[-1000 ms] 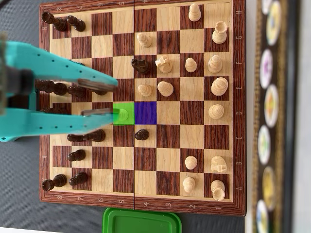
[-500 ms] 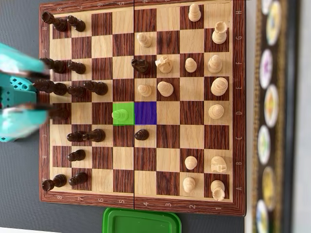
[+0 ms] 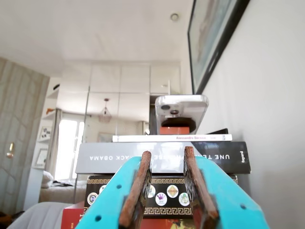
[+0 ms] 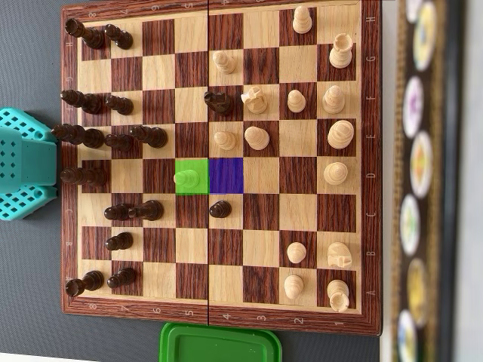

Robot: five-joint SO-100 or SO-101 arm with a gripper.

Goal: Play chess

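Pincer (image 3: 167, 183) raised off the chessboard (image 4: 219, 320), jaws narrowly parted, holding nothing. Pawn (image 4: 186, 179) stands on the green square; any next grasp should descend vertically, clear of neighbouring pieces.

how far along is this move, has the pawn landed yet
Done: a light pawn stands upright on the green-tinted square, free of any grip. In hand: nothing; the gripper points up toward a stack of books in the wrist view, its jaws apart and empty, and only the teal arm shows at the chessboard's left edge in the overhead view. Left: the blue-tinted square beside the pawn is empty.
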